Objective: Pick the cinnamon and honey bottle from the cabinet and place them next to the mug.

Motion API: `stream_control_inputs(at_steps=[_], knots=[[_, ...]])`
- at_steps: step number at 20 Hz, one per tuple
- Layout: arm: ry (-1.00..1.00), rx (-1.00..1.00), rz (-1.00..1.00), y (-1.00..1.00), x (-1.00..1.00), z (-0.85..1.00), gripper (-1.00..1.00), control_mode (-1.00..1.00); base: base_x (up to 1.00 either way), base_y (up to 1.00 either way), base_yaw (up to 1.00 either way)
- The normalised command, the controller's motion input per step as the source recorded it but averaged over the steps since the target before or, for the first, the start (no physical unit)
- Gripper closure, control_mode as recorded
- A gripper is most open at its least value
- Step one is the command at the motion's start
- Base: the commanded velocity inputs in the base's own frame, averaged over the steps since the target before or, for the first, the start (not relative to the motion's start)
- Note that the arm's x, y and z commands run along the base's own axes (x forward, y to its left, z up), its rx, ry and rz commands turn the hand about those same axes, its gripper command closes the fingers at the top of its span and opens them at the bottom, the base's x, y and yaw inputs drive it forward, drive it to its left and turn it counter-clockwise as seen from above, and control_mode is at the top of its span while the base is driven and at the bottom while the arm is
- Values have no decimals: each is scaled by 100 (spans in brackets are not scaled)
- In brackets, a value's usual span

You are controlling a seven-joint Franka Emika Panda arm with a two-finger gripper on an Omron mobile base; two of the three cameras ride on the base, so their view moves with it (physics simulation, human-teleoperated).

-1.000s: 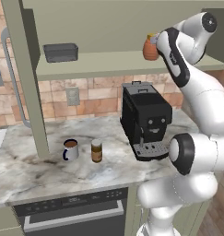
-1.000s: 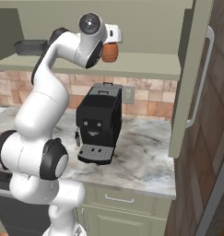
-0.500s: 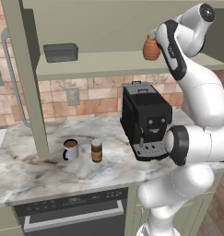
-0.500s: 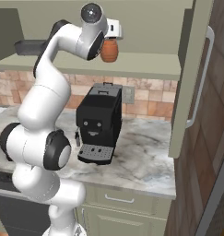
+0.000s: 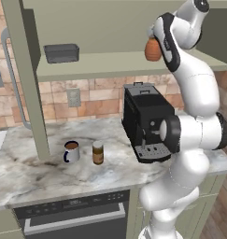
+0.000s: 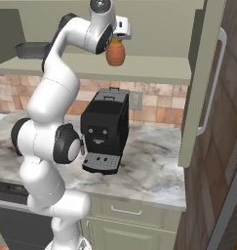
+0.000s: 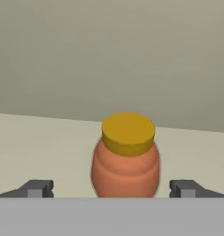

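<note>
the hand [image 7: 111,189] is spread wide and holds nothing; in the hand view its two dark fingertips [image 7: 36,188] rise at the bottom edge, one on each side of the honey bottle [image 7: 126,156], which stands upright in the lower middle of that frame. whether the tips touch the bottle i cannot tell.

in the left base view the bottle [image 5: 152,49] sits at the upper right, on the cabinet [image 5: 110,63] shelf board. at lower left of that frame the cinnamon [image 5: 98,152] stands on the counter [image 5: 35,172] just beside the mug [image 5: 71,151].

the likely risk: the bottle is round and squat, so closing off centre could push it back along the shelf or tip it. a black coffee machine [image 5: 145,121] stands below, in the way of a careless descent.
</note>
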Motion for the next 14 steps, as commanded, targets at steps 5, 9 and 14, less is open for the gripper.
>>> stream_control_inputs(at_steps=[5,9,14], knots=[[0,0,0,-3,11,-8,-100,-100,0,0,0],[-3,0,0,-1,0,-30,-100,-100,0,0,0],[-5,0,0,0,0,-26,-100,-100,0,0,0]])
